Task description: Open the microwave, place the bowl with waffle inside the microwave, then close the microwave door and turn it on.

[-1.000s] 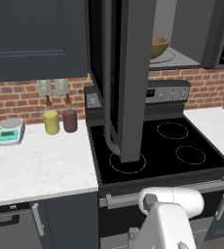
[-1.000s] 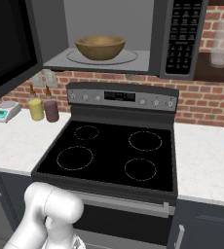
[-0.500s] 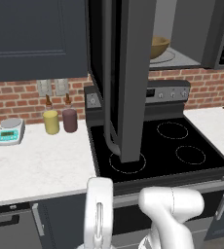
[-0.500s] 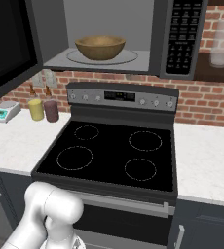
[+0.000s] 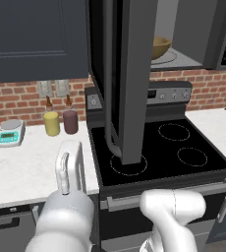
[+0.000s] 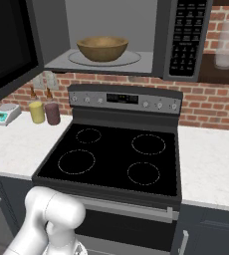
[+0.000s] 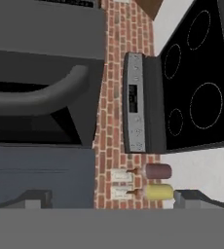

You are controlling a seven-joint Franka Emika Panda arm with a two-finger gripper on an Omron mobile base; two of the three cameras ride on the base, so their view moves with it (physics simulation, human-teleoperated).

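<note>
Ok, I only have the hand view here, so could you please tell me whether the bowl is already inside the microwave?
Observer: Yes, the bowl sits on the glass plate inside the microwave.
Operator: Thank you. Is the door shut?
Observer: No, the microwave door stands wide open, swung out over the stove.
Operator: And where is the hand relative to it?
Observer: In the left base view the gripper is low over the counter's front edge, to the left of the door and apart from it.
</note>
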